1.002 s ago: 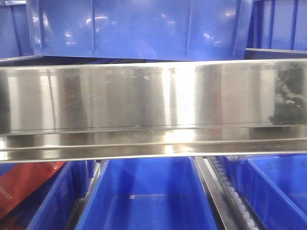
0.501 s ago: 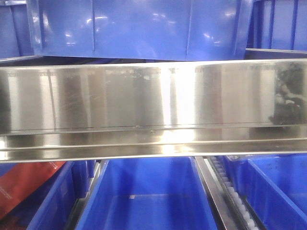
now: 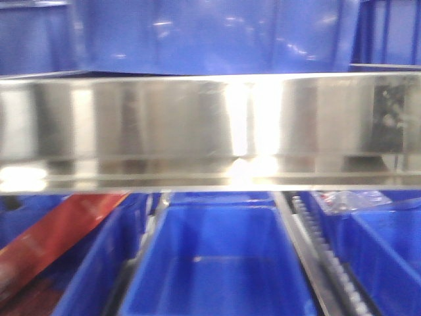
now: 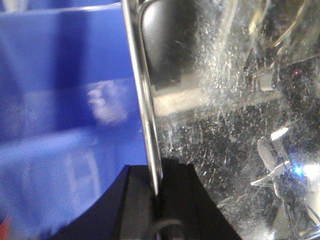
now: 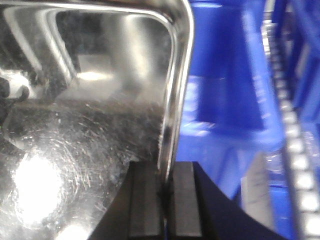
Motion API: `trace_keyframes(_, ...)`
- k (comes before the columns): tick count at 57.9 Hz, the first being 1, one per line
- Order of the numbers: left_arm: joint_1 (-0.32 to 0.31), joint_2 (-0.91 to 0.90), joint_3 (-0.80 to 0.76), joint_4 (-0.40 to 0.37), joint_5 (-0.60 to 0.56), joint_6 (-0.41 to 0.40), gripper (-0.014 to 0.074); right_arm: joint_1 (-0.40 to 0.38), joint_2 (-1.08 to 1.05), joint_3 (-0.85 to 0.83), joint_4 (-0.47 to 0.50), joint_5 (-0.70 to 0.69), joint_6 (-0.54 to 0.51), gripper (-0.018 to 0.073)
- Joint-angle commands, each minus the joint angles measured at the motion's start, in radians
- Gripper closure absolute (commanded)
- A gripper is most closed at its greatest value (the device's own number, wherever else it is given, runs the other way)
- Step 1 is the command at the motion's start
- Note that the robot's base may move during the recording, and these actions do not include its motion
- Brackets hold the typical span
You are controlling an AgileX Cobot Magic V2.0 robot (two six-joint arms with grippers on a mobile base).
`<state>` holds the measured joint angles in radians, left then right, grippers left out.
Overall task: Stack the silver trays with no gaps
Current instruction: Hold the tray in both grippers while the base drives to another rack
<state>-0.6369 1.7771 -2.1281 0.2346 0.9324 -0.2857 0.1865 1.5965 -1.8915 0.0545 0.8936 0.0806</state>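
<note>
The left gripper [image 4: 157, 176] has its two black pads pressed together on the thin flared rim of a silver tray [image 4: 225, 125], the rim running as a bright edge straight up out of the gap between them. The right gripper [image 5: 165, 181] is clamped the same way on the rim at the tray's [image 5: 90, 125] opposite side, just below a rounded corner. Both wrist views look onto the tray's scratched, mirror-like inside, with blue plastic beyond the rim on the outer side. In the front view, which is blurred, the tray [image 3: 197, 125] is held off the shelf between the two arms and spans the whole width of the picture, its long sloped side facing the camera with a bright glare right of centre. Behind and above it stands a large blue bin [image 3: 210, 33]. Below it lies an open blue bin [image 3: 217, 230], with further blue bins on either side. A roller rail [image 3: 329, 263] runs along the right of the middle bin, and a red object [image 3: 59, 230] lies slanted at the lower left.
</note>
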Motion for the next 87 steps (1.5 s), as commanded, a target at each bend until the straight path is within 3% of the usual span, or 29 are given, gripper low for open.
trace_keyframes(1, -0.015, -0.014, -0.010, -0.045, -0.065, 0.013, 0.0617, 0.012, -0.013, -0.013, 0.053, -0.058, -0.018, 0.0639)
trace_keyframes(87, -0.015, -0.014, -0.010, -0.045, -0.067, 0.013, 0.0617, 0.012, -0.013, -0.013, 0.053, -0.065, -0.018, 0.0639)
